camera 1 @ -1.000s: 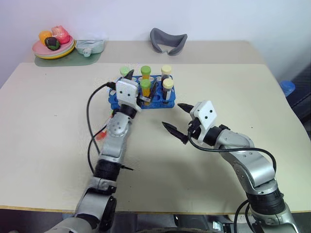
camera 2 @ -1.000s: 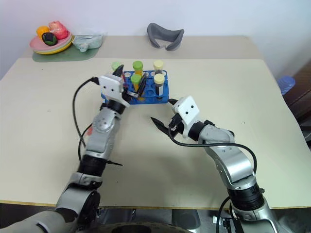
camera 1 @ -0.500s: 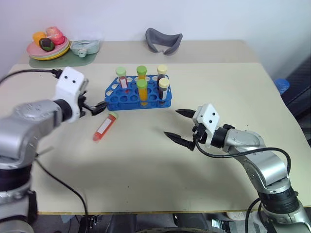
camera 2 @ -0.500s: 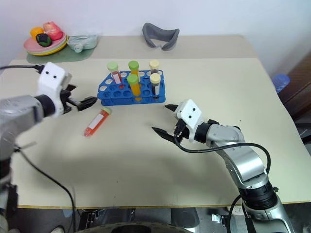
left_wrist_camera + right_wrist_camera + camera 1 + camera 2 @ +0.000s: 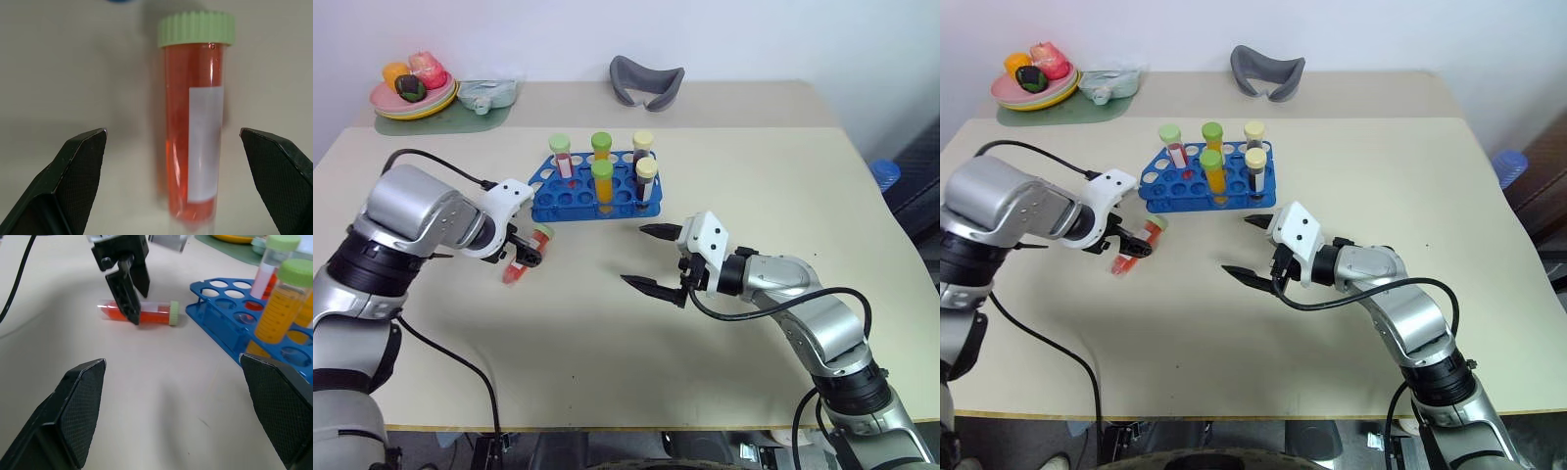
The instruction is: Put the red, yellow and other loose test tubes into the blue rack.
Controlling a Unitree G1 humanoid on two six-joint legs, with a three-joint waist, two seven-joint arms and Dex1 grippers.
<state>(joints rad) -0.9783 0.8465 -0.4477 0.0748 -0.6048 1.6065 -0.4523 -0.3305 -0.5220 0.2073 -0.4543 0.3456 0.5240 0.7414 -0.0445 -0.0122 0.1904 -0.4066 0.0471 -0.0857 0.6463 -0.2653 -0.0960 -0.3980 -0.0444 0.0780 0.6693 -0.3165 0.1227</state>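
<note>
A red test tube with a pale green cap and a white label lies on its side on the beige table, just in front of the blue rack's left end, cap toward the rack. The left gripper points steeply down over this tube, its two black fingers spread wide, one on each side of the tube body; in the left wrist view the fingertips stand well clear of the tube on both sides, so nothing is gripped. The right gripper hovers above the table in front of the rack's right end, pointing toward the left, jaws at full spread and empty. The blue rack stands upright near the table's middle and holds five capped tubes: a pink-red one with a green cap, two yellow-orange ones with green caps, and two dark ones with pale-yellow caps. At the far edge of the table lie a grey curved object, and, at the left corner, a plate of toy fruit on a green mat.
</note>
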